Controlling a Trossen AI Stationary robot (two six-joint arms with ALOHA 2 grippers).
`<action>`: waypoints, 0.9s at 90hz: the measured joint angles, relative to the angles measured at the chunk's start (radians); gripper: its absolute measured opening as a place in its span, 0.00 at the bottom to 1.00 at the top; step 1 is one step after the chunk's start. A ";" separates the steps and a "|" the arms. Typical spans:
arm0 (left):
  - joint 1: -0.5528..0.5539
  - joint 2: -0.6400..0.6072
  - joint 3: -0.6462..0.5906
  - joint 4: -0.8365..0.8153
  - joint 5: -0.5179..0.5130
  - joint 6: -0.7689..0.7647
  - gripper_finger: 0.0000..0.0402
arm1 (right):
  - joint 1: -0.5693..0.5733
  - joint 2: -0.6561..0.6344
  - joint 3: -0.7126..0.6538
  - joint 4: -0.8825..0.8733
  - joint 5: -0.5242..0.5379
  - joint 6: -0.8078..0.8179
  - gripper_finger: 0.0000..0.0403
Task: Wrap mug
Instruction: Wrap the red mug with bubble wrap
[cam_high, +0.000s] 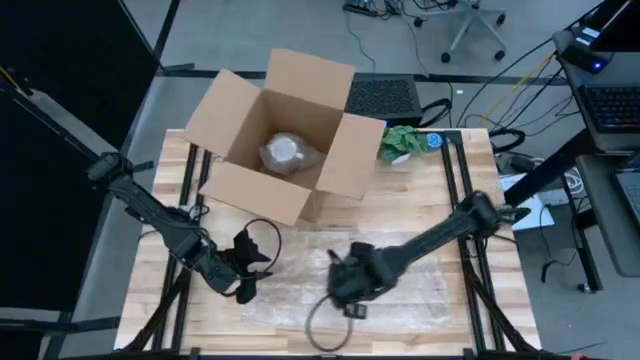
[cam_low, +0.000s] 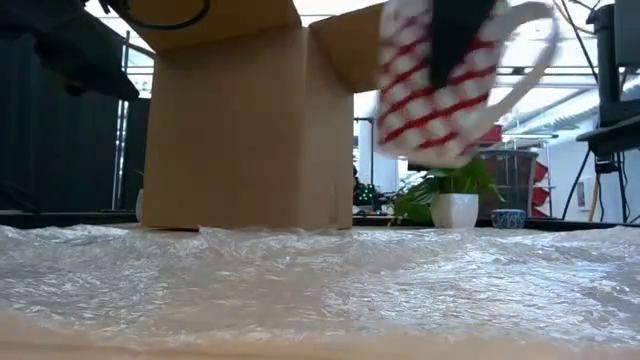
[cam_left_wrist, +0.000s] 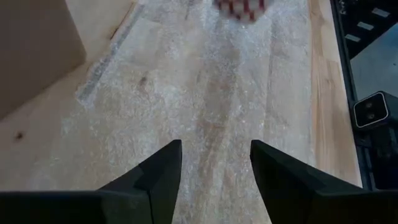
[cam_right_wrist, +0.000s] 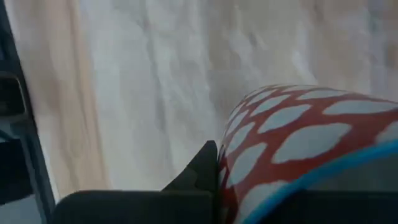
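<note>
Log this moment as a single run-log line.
right claw: shut on mug, held above bubble wrap | left claw: open, over wrap | box: open, wrapped item inside

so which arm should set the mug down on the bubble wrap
The right. Its gripper already holds the red and white mug in the air above the bubble wrap. The left gripper is open and empty at the sheet's left edge, better placed to lift the wrap afterwards.
</note>
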 joint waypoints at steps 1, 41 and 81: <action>0.000 0.000 0.000 0.000 0.000 0.000 0.45 | -0.002 0.008 0.008 -0.001 -0.005 -0.005 0.00; -0.001 0.000 0.000 0.001 0.000 -0.005 0.45 | -0.057 0.134 0.071 -0.026 -0.081 -0.066 0.00; -0.001 0.000 0.000 0.001 0.000 -0.001 0.45 | -0.088 0.133 0.064 0.012 -0.133 -0.072 0.01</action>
